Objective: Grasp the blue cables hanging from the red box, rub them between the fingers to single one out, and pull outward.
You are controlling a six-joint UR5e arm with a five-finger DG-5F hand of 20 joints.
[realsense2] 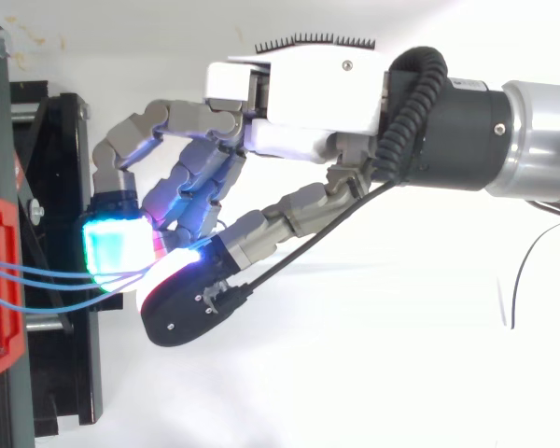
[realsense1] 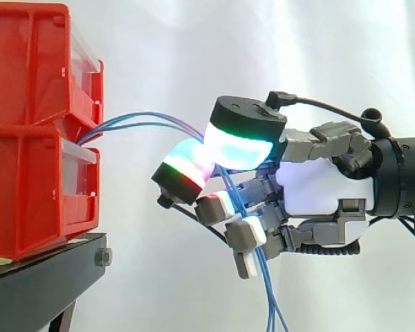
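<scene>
Currently the hand [realsense1: 311,188] pinches the cables [realsense1: 269,290] between curled fingers [realsense1: 187,173], at 3 o'clock of the box [realsense1: 28,76]. Thin, limp, probably slippery; hold them mid-span, firmly.

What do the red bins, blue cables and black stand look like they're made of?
Red bins: likely moulded plastic, smooth with slight sheen and ribbed rims.
Blue cables: thin and flexible, probably plastic-sheathed wire, bending in smooth arcs.
Black stand: seemingly matte painted metal, given the bolt at its corner; not certain.
</scene>
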